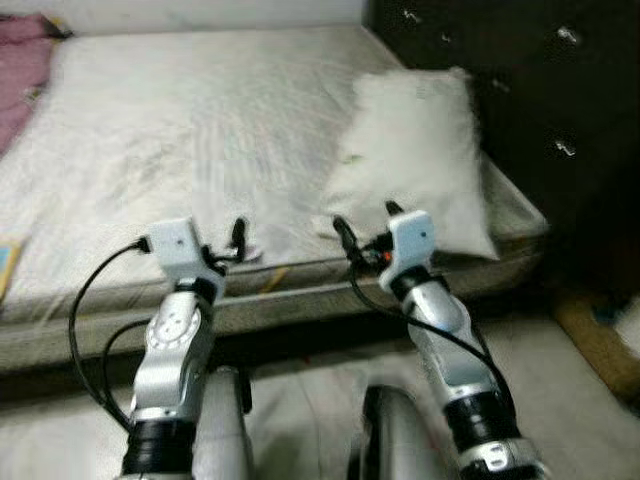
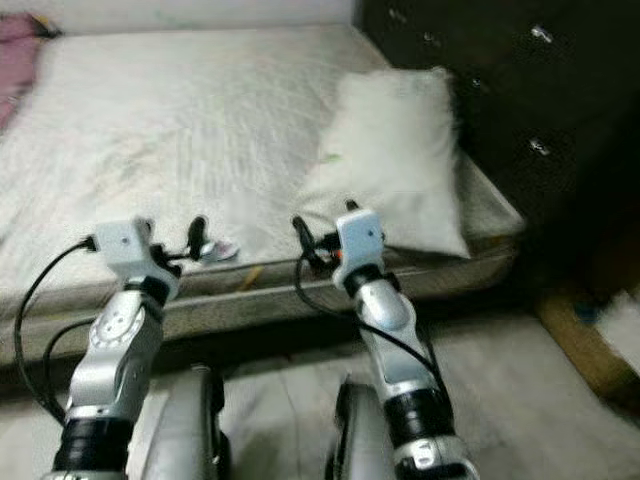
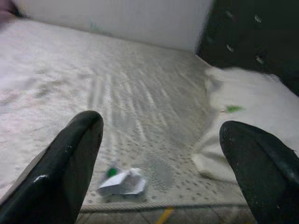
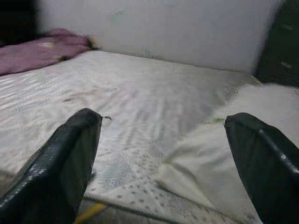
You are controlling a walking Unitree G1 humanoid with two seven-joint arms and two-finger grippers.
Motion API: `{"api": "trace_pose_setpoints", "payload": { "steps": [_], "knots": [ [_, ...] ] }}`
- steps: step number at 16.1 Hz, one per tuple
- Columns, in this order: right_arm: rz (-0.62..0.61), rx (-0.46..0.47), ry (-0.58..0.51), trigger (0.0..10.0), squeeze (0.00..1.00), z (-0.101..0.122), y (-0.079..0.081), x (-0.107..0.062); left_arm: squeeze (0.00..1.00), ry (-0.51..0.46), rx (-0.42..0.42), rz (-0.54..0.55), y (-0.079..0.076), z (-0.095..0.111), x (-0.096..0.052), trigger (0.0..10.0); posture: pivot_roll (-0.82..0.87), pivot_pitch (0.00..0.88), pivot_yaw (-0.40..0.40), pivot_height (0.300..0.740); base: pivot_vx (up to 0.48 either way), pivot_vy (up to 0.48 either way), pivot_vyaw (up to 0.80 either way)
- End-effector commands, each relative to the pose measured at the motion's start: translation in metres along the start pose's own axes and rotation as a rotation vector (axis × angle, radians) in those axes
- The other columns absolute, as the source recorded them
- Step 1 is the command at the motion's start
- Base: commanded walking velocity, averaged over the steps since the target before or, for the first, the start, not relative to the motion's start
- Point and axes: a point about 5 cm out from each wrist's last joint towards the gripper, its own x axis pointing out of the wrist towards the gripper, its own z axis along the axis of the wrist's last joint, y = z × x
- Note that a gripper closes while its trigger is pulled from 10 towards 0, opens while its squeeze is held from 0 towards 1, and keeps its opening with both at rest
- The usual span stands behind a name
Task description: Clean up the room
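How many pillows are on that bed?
1. The white pillow lies on the mattress at its right side, beside the dark tufted headboard. The bed's far left runs out of view, so another could be hidden there.

I am standing in a bedroom of a home. Before me lies a low bed (image 1: 200,130) with a bare, pale, patterned mattress, and a white pillow (image 1: 415,160) rests at its right end against a dark tufted headboard (image 1: 500,70). A pink blanket (image 1: 20,70) is bunched at the far left corner, beneath a plain white wall (image 4: 163,28).
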Motion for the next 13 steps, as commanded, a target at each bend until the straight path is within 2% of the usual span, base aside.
{"api": "trace_pose_setpoints", "payload": {
  "steps": [1, 5, 7, 10, 13],
  "knots": [
    [0.015, -0.005, 0.011, 10.0, 0.00, -0.0031, 0.0039, -0.0011, 0.00, 0.028, 0.007, 0.012, 0.0040, -0.0059, -0.0023, 10.0, 0.04, 0.043, -0.009, 0.592, 0.000, 0.000, 0.80],
    [0.021, -0.002, 0.010, 10.0, 0.00, -0.0039, 0.0051, -0.0015, 0.00, 0.029, 0.002, -0.003, 0.0022, -0.0058, -0.0030, 10.0, 0.04, 0.035, -0.006, 0.592, 0.000, 0.000, 0.80],
    [0.030, 0.006, 0.006, 10.0, 0.00, -0.0036, 0.0056, -0.0012, 0.00, 0.024, -0.010, -0.029, 0.0006, -0.0060, -0.0030, 10.0, 0.04, 0.034, -0.007, 0.592, 0.000, 0.000, 0.20],
    [0.041, 0.012, 0.004, 10.0, 0.00, -0.0040, 0.0073, -0.0015, 0.00, 0.024, -0.009, -0.038, -0.0005, -0.0057, -0.0033, 10.0, 0.04, 0.034, -0.007, 0.592, 0.000, 0.000, 0.67],
    [0.032, 0.021, 0.006, 10.0, 0.00, -0.0042, 0.0061, -0.0010, 0.00, 0.021, -0.017, -0.046, -0.0012, -0.0043, -0.0037, 10.0, 0.04, 0.044, -0.007, 0.592, 0.000, 0.000, 0.00]
  ]
}}
